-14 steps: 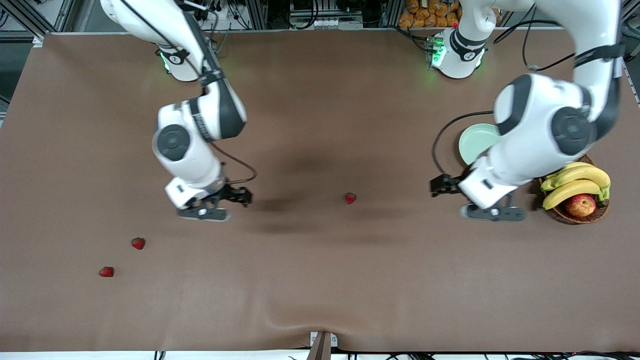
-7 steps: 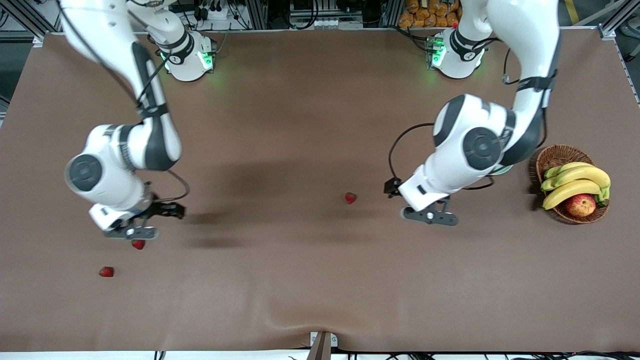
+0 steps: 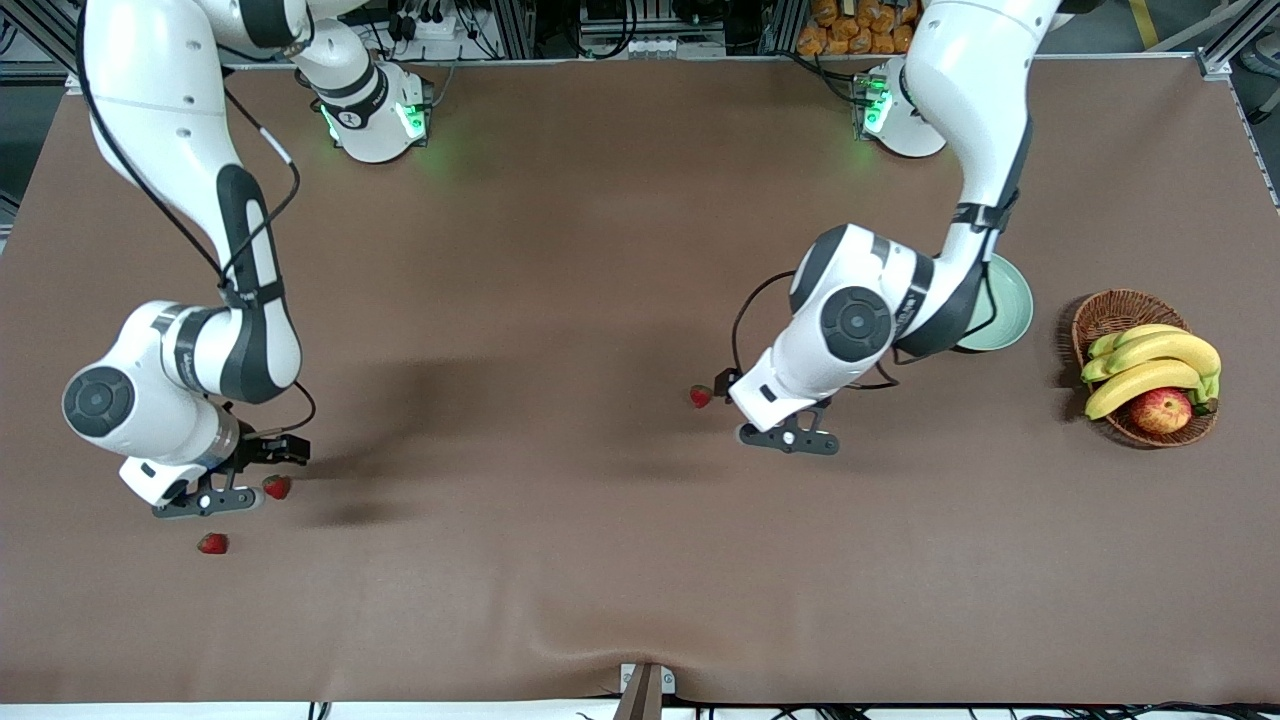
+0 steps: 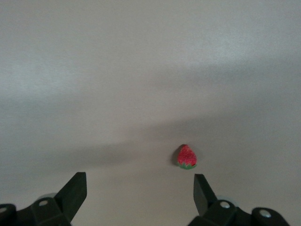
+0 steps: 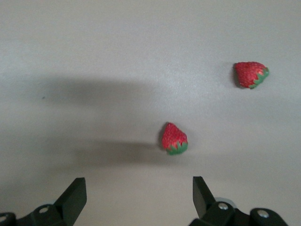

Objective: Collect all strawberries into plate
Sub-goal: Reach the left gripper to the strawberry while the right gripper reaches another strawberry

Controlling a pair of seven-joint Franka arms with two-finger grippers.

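L hand (image 4: 138, 197) open by strawberry (image 4: 186, 157); R hand (image 5: 138, 197) open over two.

Even, bright overhead lighting on the matte brown desk (image 3: 620, 560), no glare. Soft, diffuse arm shadows fall beside each arm. Front view sharp. Both wrist views look washed out and greyish, with broad soft-edged shadow bands.

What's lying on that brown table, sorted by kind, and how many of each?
Strawberries: 3
Plate: 1
Wicker basket: 1
Bananas: 3
Apple: 1
Total: 9
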